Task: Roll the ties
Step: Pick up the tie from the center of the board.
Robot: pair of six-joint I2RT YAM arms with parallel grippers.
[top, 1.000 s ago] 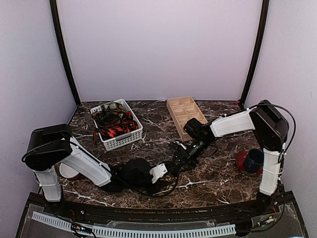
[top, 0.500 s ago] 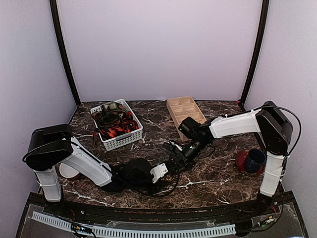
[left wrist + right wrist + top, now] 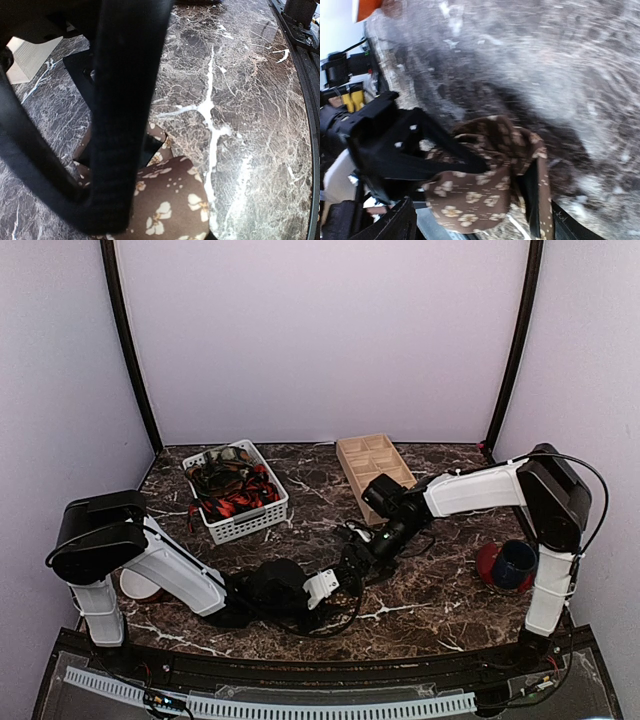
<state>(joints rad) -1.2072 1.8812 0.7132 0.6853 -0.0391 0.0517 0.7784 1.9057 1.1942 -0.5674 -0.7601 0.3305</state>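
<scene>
Brown, tan-flowered fabric necktie (image 3: 480, 192) sits partly rolled at the middle of the dark marble bench (image 3: 450, 590), pinched between the left arm's fingers (image 3: 440, 157), apparently so the coil cannot spring loose. The right arm's fingers (image 3: 400, 222) stand spread wide either side of it, gripping nothing, probably ready for a fresh hold.

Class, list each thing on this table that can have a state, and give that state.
brown tie, partly rolled
left gripper, closed on the brown tie
right gripper, open, astride the roll
white basket, filled with ties
wooden tray, compartments look empty
dark mug, upright on a red saucer
</scene>
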